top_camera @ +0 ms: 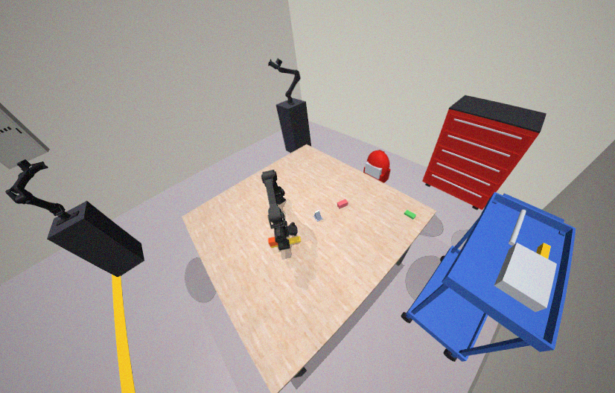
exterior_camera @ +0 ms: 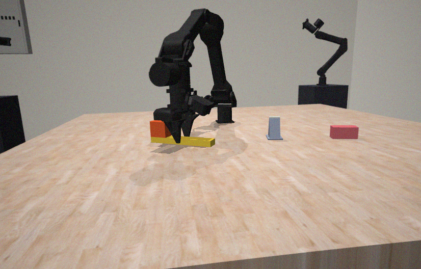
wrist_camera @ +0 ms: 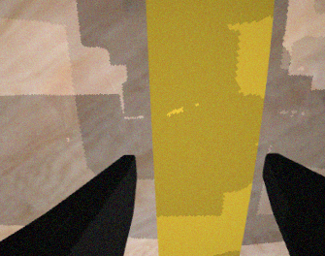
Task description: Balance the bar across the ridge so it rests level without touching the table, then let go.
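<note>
The yellow bar lies flat on the table, with an orange block on top of its left end in the exterior view. My gripper points down and is open, its fingertips low on either side of the bar, right of the orange block. In the wrist view a gap shows between each finger and the bar. The grey-blue ridge stands upright on its base, apart from the bar, with nothing on it.
A pinkish-red block lies beyond the ridge, to its right. A green block lies near the table's right corner. A blue cart and a red drawer cabinet stand off the table.
</note>
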Motion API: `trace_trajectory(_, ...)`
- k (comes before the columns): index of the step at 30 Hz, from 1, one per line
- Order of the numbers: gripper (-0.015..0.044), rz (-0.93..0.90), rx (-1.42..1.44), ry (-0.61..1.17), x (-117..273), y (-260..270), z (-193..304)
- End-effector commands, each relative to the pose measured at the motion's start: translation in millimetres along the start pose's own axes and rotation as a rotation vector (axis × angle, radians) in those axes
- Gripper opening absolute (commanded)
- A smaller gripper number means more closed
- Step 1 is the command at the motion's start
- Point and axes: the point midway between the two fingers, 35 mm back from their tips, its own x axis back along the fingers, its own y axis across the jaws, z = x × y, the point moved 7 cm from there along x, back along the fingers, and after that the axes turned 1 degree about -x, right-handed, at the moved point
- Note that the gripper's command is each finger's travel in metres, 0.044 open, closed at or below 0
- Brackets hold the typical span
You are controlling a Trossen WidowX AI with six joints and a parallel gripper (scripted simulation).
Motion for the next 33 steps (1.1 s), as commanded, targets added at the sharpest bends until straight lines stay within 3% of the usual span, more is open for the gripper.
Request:
trace_trajectory(1, 0.0157, 0.0, 0.0, 0.0, 0.0, 0.1, 0.0)
trace_trajectory(9, 0.0104, 0.0, 0.0, 0.0, 0.0, 0.1, 0.0)
trace_trajectory(13, 0.0, 0.0, 0.0, 0.0, 6.2, -1.2, -0.1)
trace_trajectory(33, 0.0, 0.001, 0.002, 0.003, 57.4, -5.9, -0.4)
